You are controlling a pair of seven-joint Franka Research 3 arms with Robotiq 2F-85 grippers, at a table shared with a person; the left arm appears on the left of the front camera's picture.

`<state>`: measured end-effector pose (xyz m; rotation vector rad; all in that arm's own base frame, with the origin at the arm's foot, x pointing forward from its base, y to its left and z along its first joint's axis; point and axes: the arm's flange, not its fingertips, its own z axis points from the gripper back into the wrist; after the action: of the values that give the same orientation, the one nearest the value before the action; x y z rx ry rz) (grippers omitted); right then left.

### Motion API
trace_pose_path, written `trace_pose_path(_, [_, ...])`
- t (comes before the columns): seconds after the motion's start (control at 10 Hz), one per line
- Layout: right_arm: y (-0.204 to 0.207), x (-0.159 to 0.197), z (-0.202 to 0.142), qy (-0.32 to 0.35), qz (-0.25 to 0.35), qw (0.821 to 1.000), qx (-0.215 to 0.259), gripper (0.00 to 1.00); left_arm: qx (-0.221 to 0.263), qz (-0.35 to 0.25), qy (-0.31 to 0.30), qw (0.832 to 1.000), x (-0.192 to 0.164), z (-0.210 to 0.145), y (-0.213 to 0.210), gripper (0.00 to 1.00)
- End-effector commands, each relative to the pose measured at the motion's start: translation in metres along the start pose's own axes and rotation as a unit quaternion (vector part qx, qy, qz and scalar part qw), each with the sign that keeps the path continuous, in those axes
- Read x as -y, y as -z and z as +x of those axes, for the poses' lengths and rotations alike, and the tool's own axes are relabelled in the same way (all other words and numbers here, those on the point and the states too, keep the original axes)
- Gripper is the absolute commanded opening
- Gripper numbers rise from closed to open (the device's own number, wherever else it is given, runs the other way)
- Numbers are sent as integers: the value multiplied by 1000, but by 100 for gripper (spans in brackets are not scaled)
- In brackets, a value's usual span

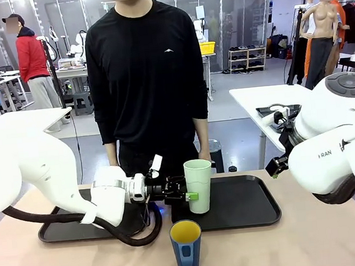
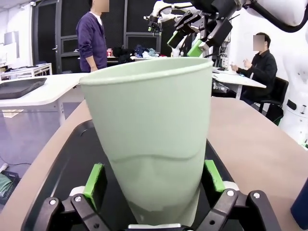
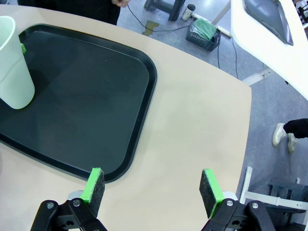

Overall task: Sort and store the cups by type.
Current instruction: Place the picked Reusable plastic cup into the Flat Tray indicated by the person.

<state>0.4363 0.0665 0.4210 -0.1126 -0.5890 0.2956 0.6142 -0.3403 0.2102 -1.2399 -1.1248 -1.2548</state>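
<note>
**Busy lab, tan bench: tall tumbler is looking easy to tip**

Behind the bench [image 1: 313,239] an open workshop is stretching back, with white tables, shelving and other people moving about; one person in black [image 1: 147,79] is standing right at the far edge. On the pale, matte top I am seeing two black trays, one [image 1: 52,233] under my left arm and one [image 1: 247,205] to its right.

I am watching the mint-green tumbler [image 2: 149,134], which is standing upright at the left end of the right-hand tray. My left jaws are straddling it low down, released, with the green pads [image 2: 95,185] sitting just off its walls. My right jaws are hanging spread and empty over the bench by that tray's right rim.

My worry is the squeeze. If one pad is reaching the wall first, it may be shoving this tall, light cup over. The tapering sides could also let it slide downward during a lift.

The blue mug [image 1: 186,245] is waiting on the bare bench in front of the trays. It is close to my left arm's black cable loop [image 1: 137,237], which could be dragging it along on any swing.
</note>
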Motion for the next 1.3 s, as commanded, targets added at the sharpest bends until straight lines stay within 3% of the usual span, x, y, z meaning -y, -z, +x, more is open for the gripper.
trace_pose_path(0.0, [1,-1,-1,-3,-1,1000,0,100,-3,10,-3,1000,21,6,-22,100])
trace_pose_path(0.5, [1,-1,-1,-3,-1,1000,0,100,-3,28,-1,1000,51,5,-69,100])
trace_pose_path(0.9, [1,-1,-1,-3,-1,1000,0,100,18,90,46,995,79,18,-130,100])
trace_pose_path(1.2, [1,-1,-1,-3,-1,1000,0,100,22,104,55,993,82,18,-141,100])
